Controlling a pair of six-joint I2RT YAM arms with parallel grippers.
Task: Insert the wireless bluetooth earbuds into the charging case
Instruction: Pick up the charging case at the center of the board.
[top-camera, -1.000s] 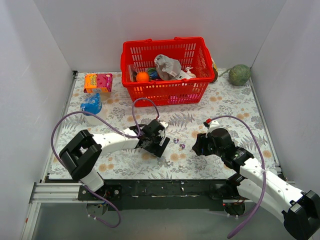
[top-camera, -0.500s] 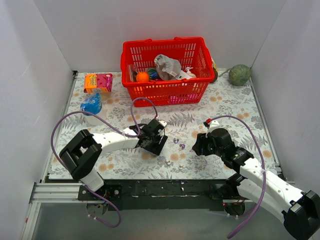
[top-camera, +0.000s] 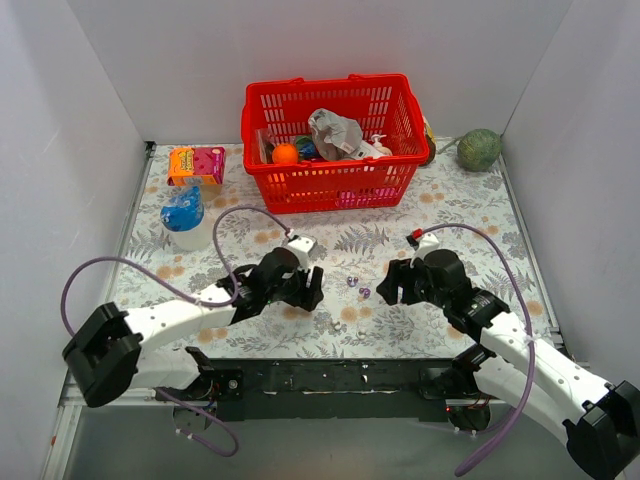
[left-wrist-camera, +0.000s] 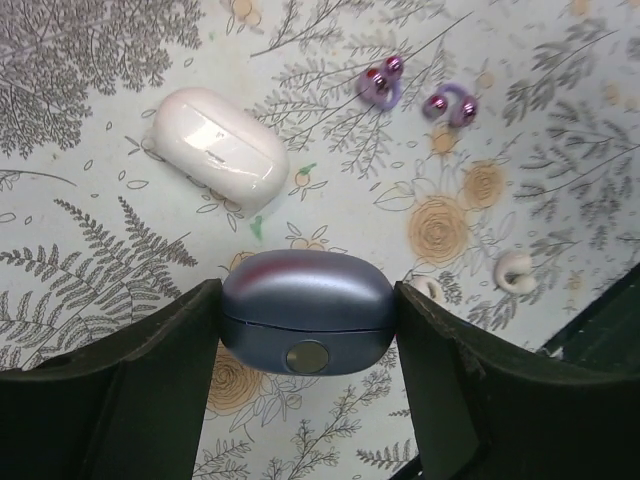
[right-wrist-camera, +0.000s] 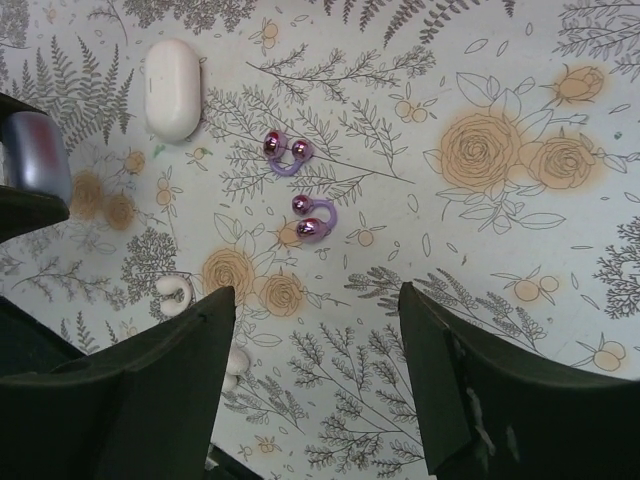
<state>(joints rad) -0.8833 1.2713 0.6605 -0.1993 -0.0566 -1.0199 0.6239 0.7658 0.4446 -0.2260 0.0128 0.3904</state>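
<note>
Left claw (left-wrist-camera: 307, 322) clamps blue case (left-wrist-camera: 306, 300) by its ends, lid closed; right claw (right-wrist-camera: 315, 335) wide, empty, above purple buds (right-wrist-camera: 285, 152) on table (right-wrist-camera: 520, 80), near white case (right-wrist-camera: 172, 88); buds likely light, glossy, slippery; pinch across body, gently.

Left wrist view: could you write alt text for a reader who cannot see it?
The left gripper clamps a bluish oval case between its fingers over a floral tablecloth. Beyond it lie a white case, two purple earbuds and a pale piece.
</note>
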